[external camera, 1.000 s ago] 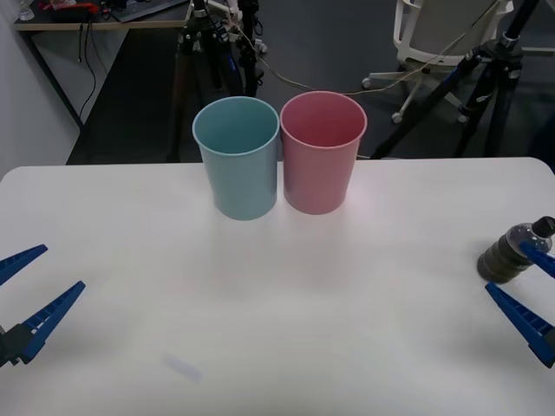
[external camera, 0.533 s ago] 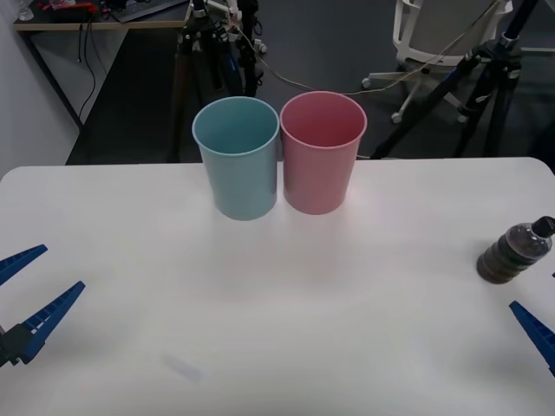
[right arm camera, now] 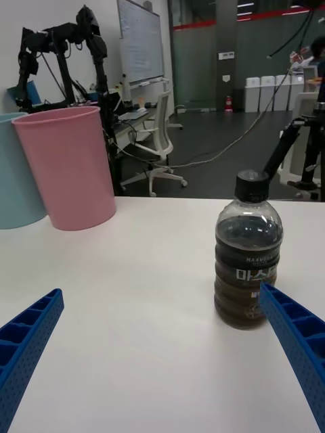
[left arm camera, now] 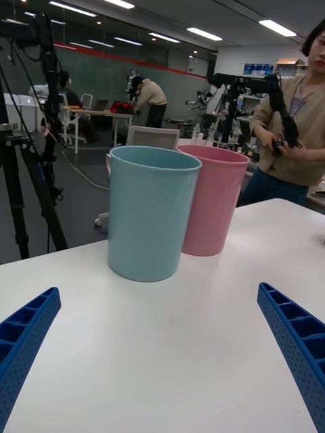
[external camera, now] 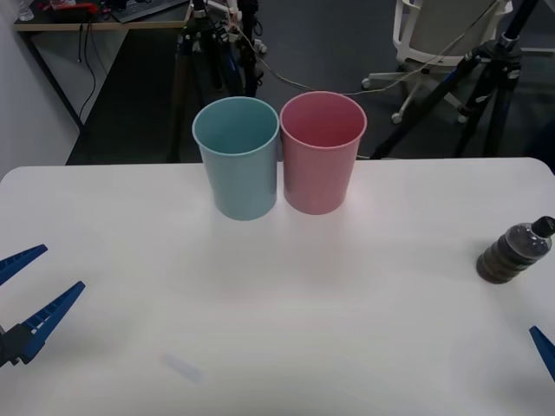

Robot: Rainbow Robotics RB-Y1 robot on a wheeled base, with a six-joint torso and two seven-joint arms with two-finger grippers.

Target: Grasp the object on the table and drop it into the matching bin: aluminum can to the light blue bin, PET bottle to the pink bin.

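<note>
The PET bottle stands upright near the right edge of the white table, with a dark ribbed body and a dark cap. In the right wrist view the bottle stands ahead of my right gripper, near one finger, and the gripper is open and holds nothing. One blue fingertip shows at the front view's right edge, nearer than the bottle. The pink bin and the light blue bin stand side by side at the table's far middle. My left gripper rests open at the left.
The bins touch or nearly touch, light blue on the left and pink on the right. Behind the table stand tripods and an office chair. A person stands beyond the table in the left wrist view.
My right gripper has drawn back from the bottle toward the table's near right corner, leaving one fingertip in the front view. The bottle, the bins and the left gripper have not moved.
</note>
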